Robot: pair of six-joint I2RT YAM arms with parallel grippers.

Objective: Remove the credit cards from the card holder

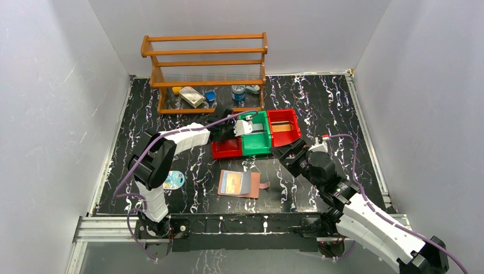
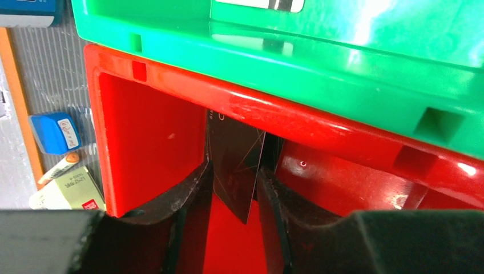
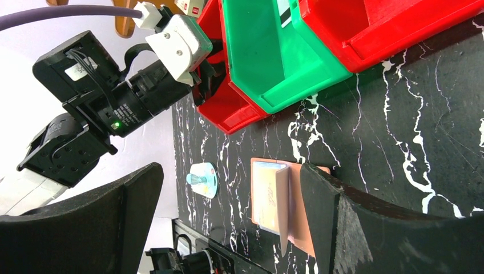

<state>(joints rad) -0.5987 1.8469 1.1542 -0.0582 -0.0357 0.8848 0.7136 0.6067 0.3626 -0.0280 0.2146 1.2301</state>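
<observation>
Near edge first. R arm comes up from bottom right, and the right gripper (image 1: 288, 153) hangs over the table (image 1: 337, 114) w/ fingers spread as wide as they go, nothing between them. The right-wrist view looks through that gap at the wallet (image 1: 255, 188), near the gripper on its left side.

Wallet lies open on the black marbled top, centre front, snap tab (image 1: 264, 185) poking out on its right. An orange-and-blue card (image 1: 234, 181) shows on its left half; in a pocket or on top, can't tell. In the wrist view one inner flap stands up a bit off the leather. Off to the left, well apart from the wallet, sits a small round disc (image 1: 173, 180), pale blue.

Mid-table: three bins side by side, touching. There's a red bin (image 1: 225, 153), a green bin (image 1: 257, 150), and a second red bin (image 1: 285, 139) on the right. L arm reaches across from the left, and the left gripper (image 2: 234, 169) is down inside the first red bin.

Its fingers are parted, and a dark card (image 2: 231, 142) stands tilted between them, lower corner pointing at the bin floor, top up by the wall next to the green bin. A gap shows on the card's right side — not pinched, as far as the wrist view gives it. Green bin has a pale flat thing w/ a dark stripe; too small to name.

Far back: a wooden rack (image 1: 205, 63) against the wall, w/ small boxes and tubs under its lowest shelf.
</observation>
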